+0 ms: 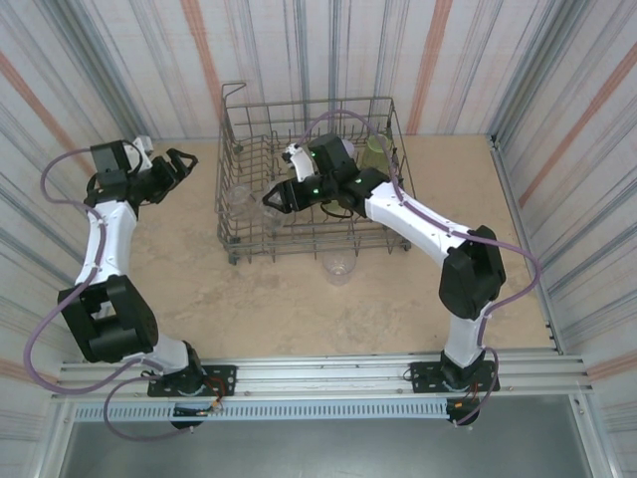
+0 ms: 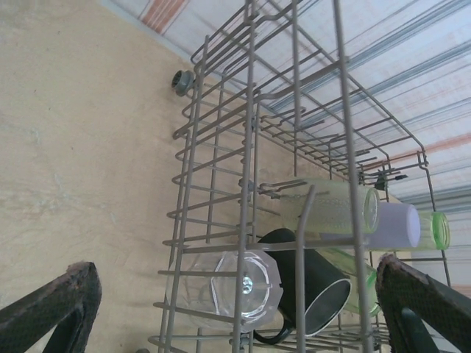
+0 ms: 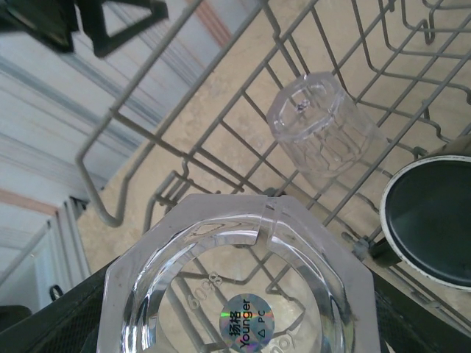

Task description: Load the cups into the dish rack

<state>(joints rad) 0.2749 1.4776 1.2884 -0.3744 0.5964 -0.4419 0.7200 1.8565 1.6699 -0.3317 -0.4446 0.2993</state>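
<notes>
One loose clear cup (image 1: pixel 338 267) is seen on the tabletop (image 1: pixel 179 289), just in front of the dish rack (image 1: pixel 227 179). Over the rack's front-left part, a second clear cup (image 3: pixel 232 294) is pinched in the jaws of the right gripper (image 1: pixel 274 199). Its light, stiff, slick plastic is judged best gripped across the faceted wall. Left of the rack, the jaws of the left gripper (image 1: pixel 184 159) are spread wide.

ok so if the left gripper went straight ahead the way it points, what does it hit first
Most likely the dish rack's wire side wall, which the left gripper's open fingers face. A clear cup shows just behind those wires. Depth is hard to judge.
</notes>
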